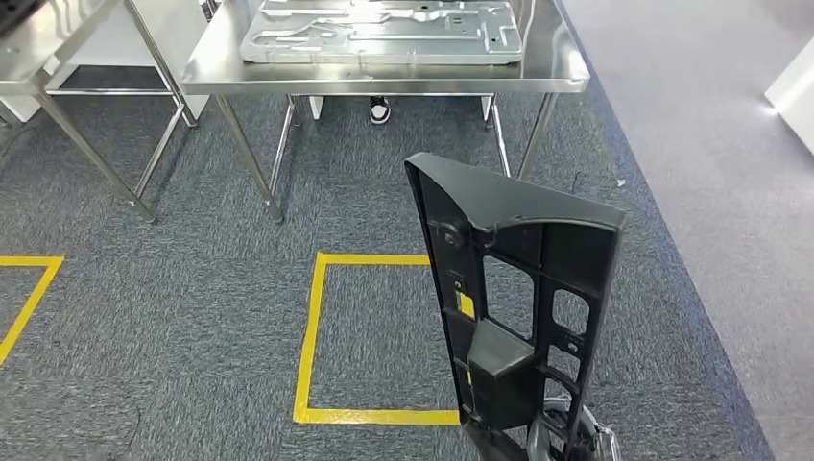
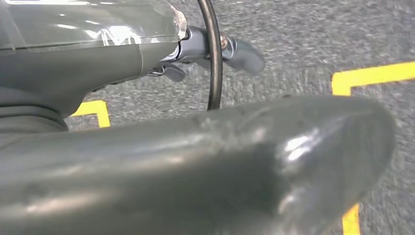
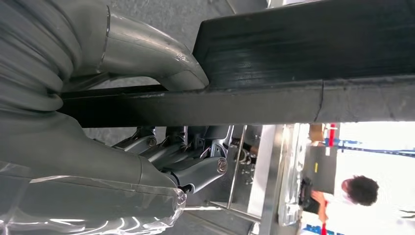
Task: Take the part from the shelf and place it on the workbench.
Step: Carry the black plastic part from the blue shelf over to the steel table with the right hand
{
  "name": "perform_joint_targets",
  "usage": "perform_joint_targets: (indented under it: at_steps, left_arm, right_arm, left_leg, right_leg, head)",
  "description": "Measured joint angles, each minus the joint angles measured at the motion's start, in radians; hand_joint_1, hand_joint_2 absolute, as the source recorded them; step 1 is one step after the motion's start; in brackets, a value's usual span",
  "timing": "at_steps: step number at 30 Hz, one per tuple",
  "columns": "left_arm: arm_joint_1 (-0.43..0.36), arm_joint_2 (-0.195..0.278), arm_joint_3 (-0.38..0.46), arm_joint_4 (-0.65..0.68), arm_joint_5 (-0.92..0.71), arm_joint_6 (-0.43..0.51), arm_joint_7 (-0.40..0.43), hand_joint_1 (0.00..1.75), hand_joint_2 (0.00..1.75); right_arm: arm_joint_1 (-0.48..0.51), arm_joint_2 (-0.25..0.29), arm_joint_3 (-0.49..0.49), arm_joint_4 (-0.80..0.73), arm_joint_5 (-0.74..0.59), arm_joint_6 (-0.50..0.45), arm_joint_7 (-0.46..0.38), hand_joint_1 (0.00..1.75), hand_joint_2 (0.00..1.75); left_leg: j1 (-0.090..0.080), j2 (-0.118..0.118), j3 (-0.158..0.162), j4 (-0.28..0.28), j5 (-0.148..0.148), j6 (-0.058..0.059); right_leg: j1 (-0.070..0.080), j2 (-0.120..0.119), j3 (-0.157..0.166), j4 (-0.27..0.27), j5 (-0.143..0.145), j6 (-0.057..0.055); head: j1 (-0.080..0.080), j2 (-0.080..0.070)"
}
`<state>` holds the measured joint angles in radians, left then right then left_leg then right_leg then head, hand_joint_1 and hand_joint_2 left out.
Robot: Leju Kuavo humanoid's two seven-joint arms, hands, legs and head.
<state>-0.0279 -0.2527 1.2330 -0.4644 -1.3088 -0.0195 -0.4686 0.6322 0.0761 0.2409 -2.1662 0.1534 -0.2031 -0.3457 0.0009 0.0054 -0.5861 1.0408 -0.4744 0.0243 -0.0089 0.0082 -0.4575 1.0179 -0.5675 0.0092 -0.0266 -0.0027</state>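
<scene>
the right hand (image 3: pixel 147 122) grips the black plastic part (image 1: pixel 523 298) — thumb on one side, fingers wrapped around the other — holding it upright above the carpet. the workbench (image 1: pixel 384 72) stands well ahead of it. the left hand (image 2: pixel 205 51) hangs with fingers curled in, holding nothing.

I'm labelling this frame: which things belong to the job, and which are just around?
Job:
black part, held upright by the right robot hand
steel workbench

Around:
grey metal panel on the workbench
second steel table
yellow floor tape
</scene>
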Motion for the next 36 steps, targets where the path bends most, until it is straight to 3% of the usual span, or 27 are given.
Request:
perform_joint_targets:
  at_steps: [2,3,5,7,8,9,10,12,13,16,18,21,22,23,24,26,28,30,33,36]
  left_arm:
    - [0.001,-0.002,0.001,-0.002,0.000,0.000,0.000,0.00,0.00]
    - [0.001,-0.003,0.001,-0.003,0.000,0.000,-0.001,0.00,0.00]
    - [0.000,-0.004,0.002,-0.005,0.000,0.000,-0.001,0.00,0.00]
    - [0.000,-0.005,0.003,-0.006,0.000,0.000,-0.001,0.00,0.00]
    - [0.001,-0.006,0.003,-0.006,0.000,-0.001,0.000,0.00,0.00]
    - [0.002,-0.007,0.004,-0.006,0.000,-0.001,0.000,0.00,0.00]
    - [0.003,-0.008,0.004,-0.006,0.000,-0.001,0.000,0.00,0.00]
    - [0.001,-0.009,0.006,-0.006,0.000,-0.001,0.000,0.00,0.00]
    - [0.000,-0.009,0.007,-0.006,0.000,-0.001,0.000,0.00,0.00]
    - [-0.003,-0.009,0.009,-0.008,-0.001,-0.001,0.000,0.00,0.00]
    - [-0.005,-0.009,0.009,-0.009,-0.002,-0.001,0.000,0.00,0.00]
    - [-0.005,-0.010,0.010,-0.009,-0.004,-0.001,0.001,0.00,0.00]
    - [-0.002,-0.011,0.010,-0.009,-0.005,-0.001,0.001,0.00,0.00]
    - [0.000,-0.011,0.010,-0.009,-0.006,-0.001,0.002,0.00,0.00]
    - [0.002,-0.011,0.010,-0.010,-0.008,-0.001,0.002,0.00,0.00]
    - [0.004,-0.010,0.011,-0.012,-0.010,-0.003,0.004,0.00,0.00]
    - [0.004,-0.010,0.013,-0.016,-0.011,-0.006,0.007,0.00,0.00]
    - [0.006,-0.010,0.014,-0.018,-0.012,-0.009,0.009,0.00,0.00]
    - [0.006,-0.013,0.014,-0.022,-0.013,-0.011,0.009,0.00,0.00]
    - [0.003,-0.014,0.014,-0.026,-0.014,-0.013,0.009,0.00,0.00]
  right_arm:
    - [0.000,-0.003,0.001,0.000,0.000,0.000,0.001,1.75,1.75]
    - [-0.001,-0.005,0.002,0.000,0.000,0.000,0.001,1.75,1.75]
    - [-0.001,-0.008,0.002,0.000,0.000,0.000,0.001,1.75,1.75]
    - [-0.001,-0.011,0.003,0.002,0.000,0.000,0.001,1.75,1.75]
    - [0.000,-0.012,0.003,0.002,0.000,0.000,0.002,1.75,1.75]
    - [0.000,-0.014,0.003,0.003,0.000,0.000,0.002,1.75,1.75]
    - [0.000,-0.015,0.003,0.003,0.000,0.000,0.002,1.75,1.75]
    - [0.000,-0.015,0.003,0.005,0.000,0.000,0.002,1.75,1.75]
    - [0.001,-0.016,0.003,0.006,0.000,0.000,0.002,1.75,1.75]
    - [0.003,-0.016,0.004,0.007,0.000,-0.004,0.002,1.75,1.75]
    - [0.003,-0.016,0.004,0.007,-0.001,-0.008,0.002,1.75,1.75]
    - [0.003,-0.017,0.006,0.008,-0.003,-0.013,0.004,1.75,1.75]
    - [0.003,-0.017,0.006,0.008,-0.003,-0.015,0.004,1.75,1.75]
    - [0.003,-0.017,0.007,0.008,-0.003,-0.016,0.006,1.75,1.75]
    - [0.003,-0.017,0.007,0.008,-0.003,-0.017,0.007,1.75,1.75]
    - [0.003,-0.017,0.009,0.008,-0.003,-0.022,0.013,1.75,1.75]
    - [0.002,-0.018,0.014,0.009,-0.002,-0.030,0.019,1.75,1.75]
    - [0.003,-0.021,0.019,0.010,-0.002,-0.035,0.024,1.75,1.75]
    - [0.003,-0.025,0.022,0.011,0.000,-0.037,0.025,1.75,1.75]
    - [0.002,-0.031,0.023,0.012,0.002,-0.044,0.029,1.75,1.75]
  left_leg:
    - [0.005,-0.002,0.027,-0.026,-0.001,0.009]
    - [0.008,-0.003,0.041,-0.036,-0.002,0.014]
    - [0.009,-0.003,0.060,-0.043,-0.013,0.019]
    - [0.009,-0.005,0.079,-0.044,-0.029,0.017]
    - [0.010,-0.005,0.091,-0.044,-0.039,0.014]
    - [0.011,-0.006,0.104,-0.044,-0.050,0.011]
    - [0.012,-0.006,0.118,-0.044,-0.061,0.007]
    - [0.013,-0.006,0.140,-0.043,-0.083,-0.005]
    - [0.012,-0.005,0.147,-0.043,-0.091,-0.013]
    - [0.012,-0.004,0.160,-0.026,-0.095,-0.030]
    - [0.015,-0.004,0.130,0.044,-0.104,-0.035]
    - [0.016,-0.004,0.012,0.214,-0.171,-0.042]
    - [0.016,-0.004,-0.020,0.242,-0.188,-0.043]
    - [0.015,-0.004,-0.037,0.240,-0.187,-0.042]
    - [0.014,-0.004,-0.040,0.207,-0.162,-0.039]
    - [0.008,-0.003,-0.025,0.099,-0.068,-0.023]
    - [-0.002,-0.004,-0.016,0.029,-0.020,-0.007]
    - [-0.006,-0.007,-0.010,0.009,-0.018,0.003]
    - [0.002,-0.008,0.026,-0.017,-0.008,0.019]
    - [0.004,-0.009,0.047,-0.025,-0.015,0.027]
  right_leg:
    - [-0.001,-0.002,-0.013,0.039,0.005,0.009]
    - [-0.003,-0.003,-0.038,0.083,-0.004,0.011]
    - [-0.007,-0.004,-0.118,0.191,-0.042,0.017]
    - [-0.012,-0.004,-0.185,0.247,-0.067,0.028]
    - [-0.015,-0.005,-0.198,0.233,-0.054,0.033]
    - [-0.017,-0.006,-0.195,0.192,-0.021,0.036]
    - [-0.019,-0.008,-0.184,0.132,0.030,0.037]
    - [-0.015,-0.014,-0.166,0.048,0.093,0.030]
    - [-0.012,-0.016,-0.164,0.032,0.106,0.021]
    - [-0.008,-0.014,-0.150,0.027,0.098,-0.008]
    - [-0.009,-0.012,-0.130,0.019,0.090,-0.023]
    - [-0.007,-0.010,-0.108,0.016,0.070,-0.035]
    - [-0.005,-0.008,-0.099,0.016,0.062,-0.036]
    - [-0.003,-0.005,-0.088,0.016,0.054,-0.036]
    - [-0.001,-0.004,-0.076,0.016,0.045,-0.035]
    - [0.001,-0.003,-0.053,0.016,0.028,-0.032]
    - [0.001,-0.002,-0.043,0.013,0.014,-0.023]
    - [0.001,-0.001,-0.039,0.020,0.017,-0.010]
    - [0.000,-0.004,-0.045,0.067,0.004,0.006]
    - [-0.006,-0.004,-0.140,0.210,-0.068,0.023]
  head:
    - [0.000,0.000]
    - [0.000,0.000]
    - [0.000,0.000]
    - [0.000,0.000]
    - [0.000,0.000]
    - [0.000,0.000]
    - [0.000,0.000]
    - [0.000,0.000]
    - [0.000,0.000]
    - [0.000,0.000]
    - [0.000,0.000]
    - [0.000,0.000]
    - [0.000,0.000]
    - [0.000,0.000]
    - [0.000,0.000]
    - [0.000,0.000]
    - [0.000,0.000]
    - [0.000,0.000]
    - [0.000,0.000]
    - [0.000,0.000]
